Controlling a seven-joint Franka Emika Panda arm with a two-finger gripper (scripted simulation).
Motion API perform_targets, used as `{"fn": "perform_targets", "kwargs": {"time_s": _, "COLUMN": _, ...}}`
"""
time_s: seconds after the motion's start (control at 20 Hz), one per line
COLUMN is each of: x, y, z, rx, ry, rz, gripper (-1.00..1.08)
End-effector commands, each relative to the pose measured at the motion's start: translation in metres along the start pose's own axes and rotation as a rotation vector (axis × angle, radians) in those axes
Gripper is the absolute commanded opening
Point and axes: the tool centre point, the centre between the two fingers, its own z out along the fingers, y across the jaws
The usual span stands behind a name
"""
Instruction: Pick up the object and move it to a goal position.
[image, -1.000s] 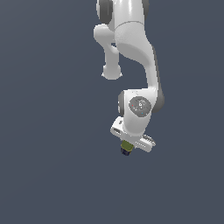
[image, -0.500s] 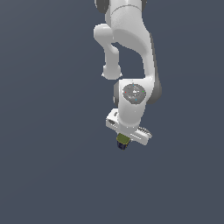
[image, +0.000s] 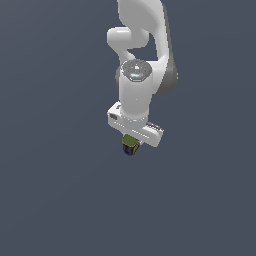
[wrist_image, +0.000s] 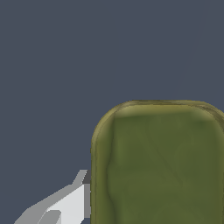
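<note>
Tin can: you will find it directly beneath the gripper, at 6 o'clock from the white hand body in the exterior view, with only its olive top edge, a yellow label strip and dark blue lower side showing below the hand. In the wrist view the olive-green top of the tin can fills the lower right of the frame, and one light grey finger lies flush against its long side. Treat the gripper as closed on the can across its narrow width; the opposite finger is outside the frame, so you cannot confirm its contact directly. The can's long axis appears to run at right angles to the closing direction of the fingers, which is the stable way to hold it. No shadow or support edge is visible on the plain dark background, so you cannot confirm from these views whether the can is clear of the desk. No goal marker is visible, so you cannot read the direction of travel. For the coming transfer, keep the can centred under the hand and avoid abrupt wrist rotation, which could let it pivot between the fingers.
</note>
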Motion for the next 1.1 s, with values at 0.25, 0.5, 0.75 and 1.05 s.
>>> {"fn": "perform_targets", "kwargs": {"time_s": 0.25, "x": -0.008, "y": 0.052, "z": -0.073, "rx": 0.004, "ry": 0.003, "rz": 0.0, "gripper": -1.0}}
{"fn": "perform_targets", "kwargs": {"time_s": 0.5, "x": -0.014, "y": 0.089, "z": -0.125, "rx": 0.005, "ry": 0.003, "rz": 0.001, "gripper": -1.0}}
{"fn": "perform_targets", "kwargs": {"time_s": 0.75, "x": -0.019, "y": 0.126, "z": -0.176, "rx": 0.005, "ry": 0.003, "rz": 0.001, "gripper": -1.0}}
{"fn": "perform_targets", "kwargs": {"time_s": 1.05, "x": -0.025, "y": 0.17, "z": -0.237, "rx": 0.005, "ry": 0.003, "rz": 0.001, "gripper": -1.0}}
